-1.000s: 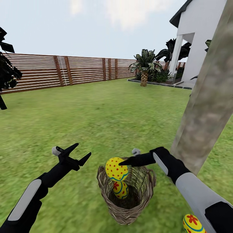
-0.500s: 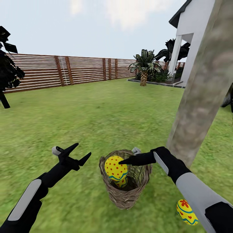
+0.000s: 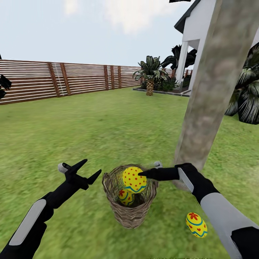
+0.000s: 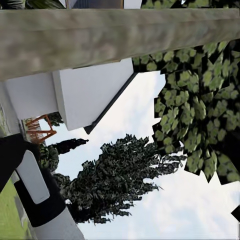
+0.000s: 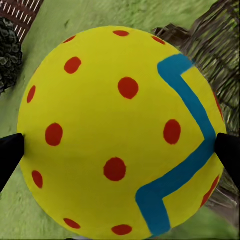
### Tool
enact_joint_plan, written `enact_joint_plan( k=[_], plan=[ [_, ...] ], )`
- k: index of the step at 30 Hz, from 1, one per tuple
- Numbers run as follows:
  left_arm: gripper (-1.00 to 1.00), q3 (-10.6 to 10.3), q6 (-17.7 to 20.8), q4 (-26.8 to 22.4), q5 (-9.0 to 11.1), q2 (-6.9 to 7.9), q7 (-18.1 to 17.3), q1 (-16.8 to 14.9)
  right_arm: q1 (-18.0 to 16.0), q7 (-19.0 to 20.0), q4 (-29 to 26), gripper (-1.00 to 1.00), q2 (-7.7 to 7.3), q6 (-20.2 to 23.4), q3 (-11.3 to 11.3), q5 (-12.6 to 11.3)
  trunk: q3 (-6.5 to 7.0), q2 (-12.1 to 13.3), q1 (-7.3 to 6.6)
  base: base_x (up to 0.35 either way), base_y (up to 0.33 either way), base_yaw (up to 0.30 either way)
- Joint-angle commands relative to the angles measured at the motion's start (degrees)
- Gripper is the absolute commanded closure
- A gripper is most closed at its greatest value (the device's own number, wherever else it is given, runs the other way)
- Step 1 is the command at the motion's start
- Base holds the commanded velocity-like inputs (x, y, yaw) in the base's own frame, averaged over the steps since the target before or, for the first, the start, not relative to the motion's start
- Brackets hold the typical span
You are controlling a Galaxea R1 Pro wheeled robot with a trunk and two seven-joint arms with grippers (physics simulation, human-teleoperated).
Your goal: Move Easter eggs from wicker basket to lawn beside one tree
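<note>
Gripping a red-dotted egg [image 3: 134,179] between its fingertips, the right gripper [image 3: 144,173] holds it above the mouth of the wicker basket [image 3: 130,205]; the right wrist view shows both black tips pressed to the egg's sides [image 5: 120,132]. A second ago that egg sat at the basket's left rim, and it now hangs over the middle. The basket and trunk have slid left in the head view (the camera has turned, not the things). 1 egg [image 3: 196,225] already lies on the lawn [image 3: 90,136] just right of the basket, near the tree [image 3: 210,90], and 1 flowered egg [image 3: 125,197] remains inside the weave. The left gripper [image 3: 87,169] hovers with its fingers spread and empty, left of the basket. Judging by this, 1 of 3 eggs is placed and the second is on its way. Beyond stand the slatted fence [image 3: 72,77], a palm-like plant [image 3: 150,73] and the white house [image 3: 194,32].
</note>
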Motion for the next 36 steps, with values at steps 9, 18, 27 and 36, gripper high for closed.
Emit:
enact_joint_plan(
  k=[9, 18, 27, 36],
  plan=[
    [-1.00, 0.1, 0.3, 0.1, 0.0, 0.09, -0.2, 0.0, 0.0, 0.0, 2.3, 1.00, -1.83, 0.8, -2.6, -0.4, 0.15, 0.0, -0.01, 0.000, 0.000, -0.231],
    [-1.00, 0.1, 0.3, 0.1, -0.1, 0.08, -0.2, 0.0, 0.1, 0.0, 2.5, 1.00, -3.84, 0.9, -3.8, -0.4, 0.17, 0.0, -0.01, 0.000, 0.000, -0.170],
    [-1.00, 0.1, 0.3, 0.1, -0.1, 0.09, -0.2, 0.0, 0.1, 0.0, 2.6, 1.00, -5.95, 1.0, -4.2, -2.5, 0.38, 0.0, -0.01, 0.000, 0.000, -0.276],
    [-1.00, 0.1, 0.3, 0.1, -0.3, 0.09, -0.1, 0.0, 0.1, -0.1, 3.8, 1.00, -6.27, 1.0, -6.6, -2.5, 0.60, 0.0, -0.01, 0.000, 0.000, -0.278]
  ],
)
